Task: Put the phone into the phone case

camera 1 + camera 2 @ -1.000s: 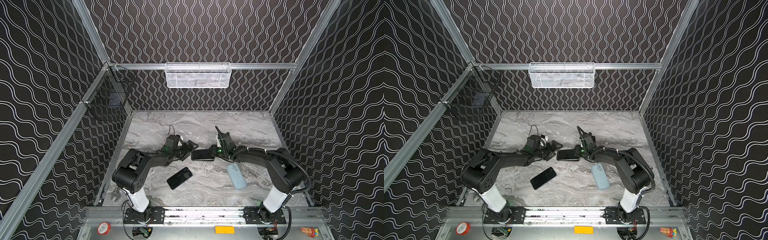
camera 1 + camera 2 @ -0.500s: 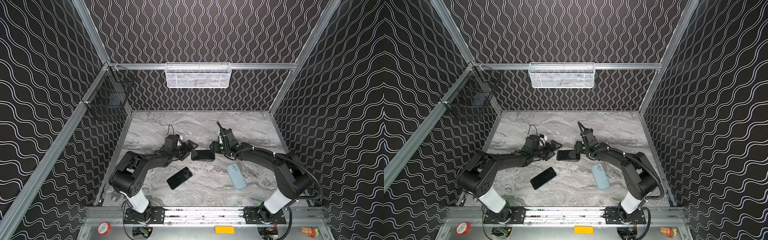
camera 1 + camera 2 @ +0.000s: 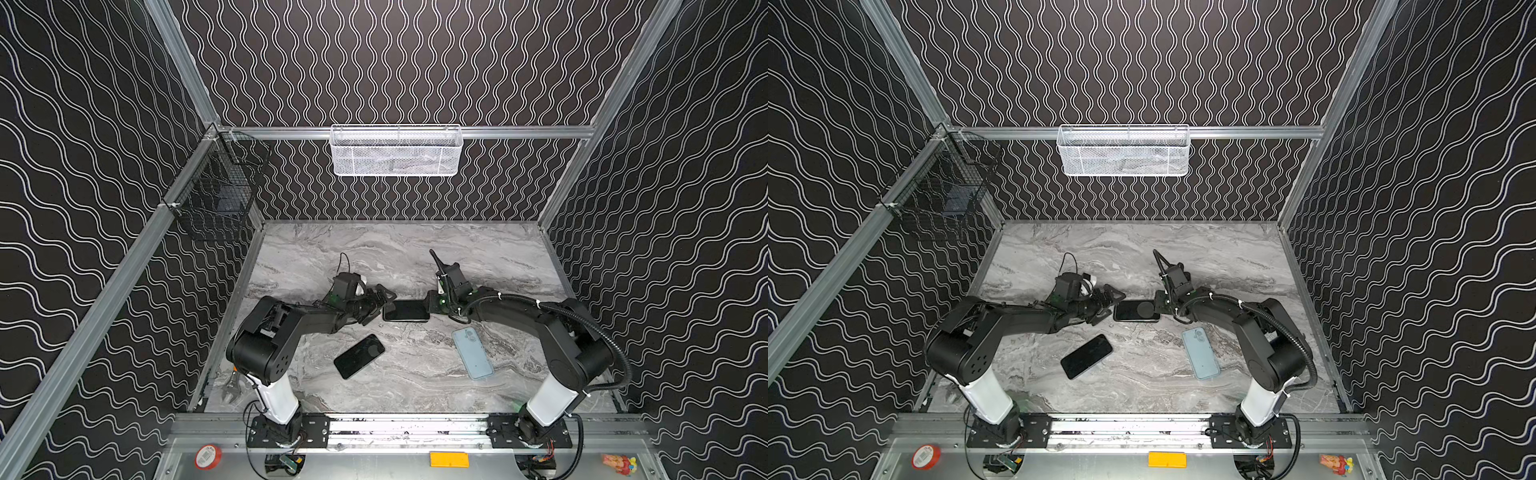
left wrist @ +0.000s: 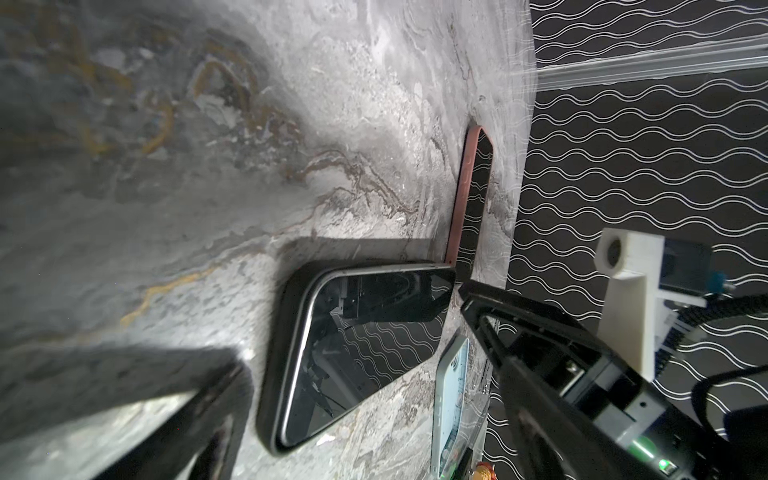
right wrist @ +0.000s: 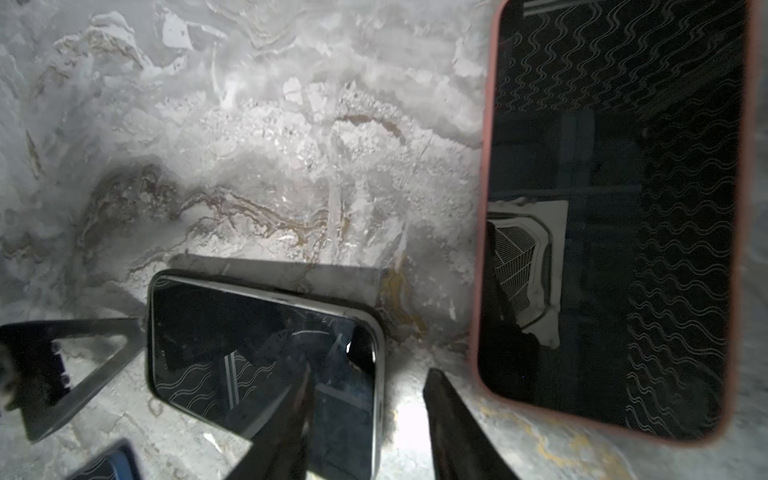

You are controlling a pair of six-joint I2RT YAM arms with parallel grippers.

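Centrally laid phone (image 3: pixel 406 311): a flat, round-cornered rectangle with a glossy black screen and a thin silver rim. It is seen lying face up on the counter (image 3: pixel 415 257), long side running across both top views, between the two grippers.
Black case (image 4: pixel 280 357): a matte dark lip is seen wrapped around the phone's silver rim in the left wrist view. Whether every corner is seated cannot be told.
Left gripper (image 3: pixel 379 307): its black triangular jaws are spread wide at the phone's left short end, and nothing is gripped.
Right gripper (image 3: pixel 430 305): its jaws are held partly apart at the phone's right short end. In the right wrist view one finger is seen over the glass and the other finger (image 5: pixel 453 436) just beyond the phone's edge. Whether the glass is pressed cannot be told.
Pink-rimmed phone (image 3: pixel 359 356): a glossy black face with a dull pink edge. It is laid flat toward the back, under the right gripper's wrist.
Light blue piece (image 3: pixel 472 353): smooth, matte and phone-shaped, with a rounded camera outline at its far end. It is laid flat just in front of the right arm. Whether it is a phone or a case cannot be told.
Counter: grey, marble-veined, faintly shiny.
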